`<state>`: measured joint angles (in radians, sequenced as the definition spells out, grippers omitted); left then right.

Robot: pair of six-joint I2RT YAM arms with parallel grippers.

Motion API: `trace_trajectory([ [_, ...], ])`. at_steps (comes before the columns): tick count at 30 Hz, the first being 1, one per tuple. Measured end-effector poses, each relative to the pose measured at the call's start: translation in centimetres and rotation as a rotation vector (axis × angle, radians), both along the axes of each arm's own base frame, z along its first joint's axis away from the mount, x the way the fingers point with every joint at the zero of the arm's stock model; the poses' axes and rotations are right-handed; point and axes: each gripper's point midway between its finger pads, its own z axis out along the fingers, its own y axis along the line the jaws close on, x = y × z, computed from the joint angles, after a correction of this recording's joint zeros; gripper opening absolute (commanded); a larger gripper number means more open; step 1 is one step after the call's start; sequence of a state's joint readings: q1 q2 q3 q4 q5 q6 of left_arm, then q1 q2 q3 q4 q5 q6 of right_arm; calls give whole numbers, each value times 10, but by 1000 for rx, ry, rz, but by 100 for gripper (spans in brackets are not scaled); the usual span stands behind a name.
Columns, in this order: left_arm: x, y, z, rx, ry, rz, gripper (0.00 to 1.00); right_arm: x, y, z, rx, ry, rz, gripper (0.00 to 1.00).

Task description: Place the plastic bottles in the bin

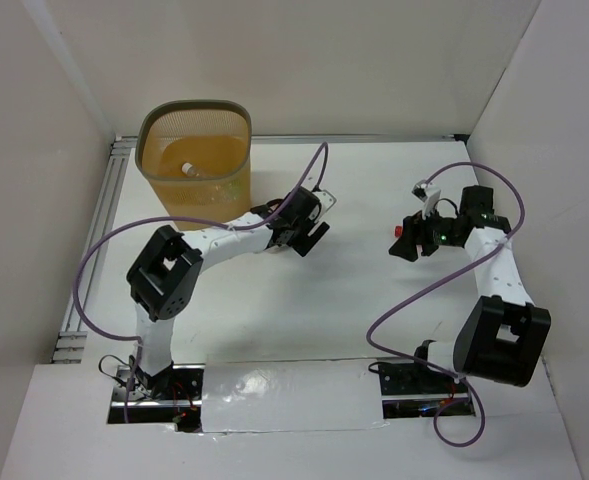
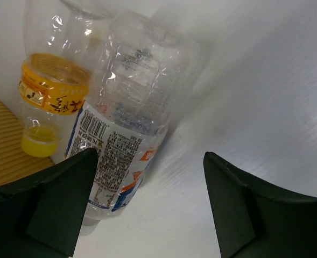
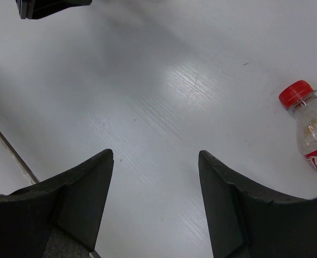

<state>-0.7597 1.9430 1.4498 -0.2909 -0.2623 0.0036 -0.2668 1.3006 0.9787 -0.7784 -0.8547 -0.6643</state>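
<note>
The orange-yellow mesh bin [image 1: 196,125] stands at the far left, with a white-capped bottle [image 1: 187,168] inside it. My left gripper [image 1: 312,238] is open beside the bin. In the left wrist view the left gripper [image 2: 150,199] is open over the table. A clear bottle with a blue and white label [image 2: 123,123] lies by its left finger, not gripped. A clear bottle with a yellow cap and orange label [image 2: 50,91] lies beyond, against the bin's mesh [image 2: 2,145]. My right gripper [image 3: 155,161] is open and empty. A red-capped bottle [image 3: 309,126] lies to its right.
White walls enclose the table on the left, back and right. A slotted metal rail [image 1: 99,240] runs along the left edge. Purple cables [image 1: 414,300] loop over both arms. The left gripper's tip [image 3: 50,6] shows at the top of the right wrist view.
</note>
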Motion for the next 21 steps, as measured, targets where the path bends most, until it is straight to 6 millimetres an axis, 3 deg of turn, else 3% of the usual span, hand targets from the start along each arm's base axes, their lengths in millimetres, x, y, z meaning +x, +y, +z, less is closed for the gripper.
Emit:
trace_trajectory([
  [2, 0, 4, -7, 22, 16, -8, 92, 0, -1, -3, 3, 10, -3, 73],
  [13, 8, 7, -5, 49, 2, -24, 95, 0, -2, -6, 5, 20, -5, 73],
  [21, 29, 15, -2, 73, -20, -13, 95, -3, -1, -10, 9, 33, -7, 74],
])
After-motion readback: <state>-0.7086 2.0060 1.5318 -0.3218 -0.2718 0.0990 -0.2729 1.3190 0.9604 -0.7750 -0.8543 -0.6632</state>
